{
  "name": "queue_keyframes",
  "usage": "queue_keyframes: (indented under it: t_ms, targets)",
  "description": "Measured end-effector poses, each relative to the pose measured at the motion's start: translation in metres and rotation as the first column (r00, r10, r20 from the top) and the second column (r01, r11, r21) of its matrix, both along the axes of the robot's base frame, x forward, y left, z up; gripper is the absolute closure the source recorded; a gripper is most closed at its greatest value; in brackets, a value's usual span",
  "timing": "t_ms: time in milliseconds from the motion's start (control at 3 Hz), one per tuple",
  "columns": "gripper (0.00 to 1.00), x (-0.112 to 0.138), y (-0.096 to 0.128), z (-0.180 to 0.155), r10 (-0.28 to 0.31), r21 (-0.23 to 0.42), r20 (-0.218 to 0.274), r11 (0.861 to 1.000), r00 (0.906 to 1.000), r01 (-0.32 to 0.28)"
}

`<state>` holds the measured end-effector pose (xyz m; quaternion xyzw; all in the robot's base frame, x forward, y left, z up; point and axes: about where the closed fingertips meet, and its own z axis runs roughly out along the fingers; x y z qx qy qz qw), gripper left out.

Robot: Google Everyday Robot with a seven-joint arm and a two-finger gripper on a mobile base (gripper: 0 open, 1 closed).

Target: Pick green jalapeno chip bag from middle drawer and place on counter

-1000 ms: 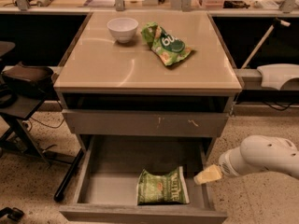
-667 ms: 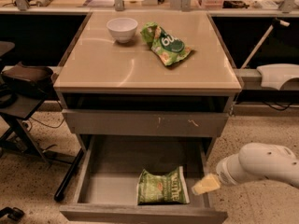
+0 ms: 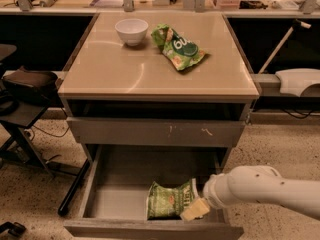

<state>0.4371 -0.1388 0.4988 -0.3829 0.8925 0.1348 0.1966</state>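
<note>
I am looking down on the cabinet, where a white bowl (image 3: 131, 30) and a brighter green bag (image 3: 179, 46) are sitting near each other at the back of the counter (image 3: 150, 76), well away from anything I am working on. Below the counter, a closed drawer front with pale scratch marks (image 3: 155, 132) is overhanging the rear of the middle drawer (image 3: 125, 229), which is standing pulled out. The green jalapeno chip bag (image 3: 167, 201) is lying flat on the drawer floor, toward the right front. The white arm (image 3: 260, 186) is reaching in from the right, and it is running out of the picture at the right edge. The claw (image 3: 194, 210) is sitting at the bag's right end, overlapping it, just above the drawer's front panel. I cannot tell how far the claw is open, or whether it is gripping the bag. A dark chair (image 3: 25, 81) is standing at the left.
</note>
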Motion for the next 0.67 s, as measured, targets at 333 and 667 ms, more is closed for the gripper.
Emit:
queue_keyframes:
  t_ms: [333,667]
  targets:
    - [0.00,0.005,0.009,0.001,0.006,0.006,0.006,1.000,1.0000,-0.006]
    - [0.00,0.019,0.009,0.003,-0.036,0.077,0.047,0.997,0.9982,0.033]
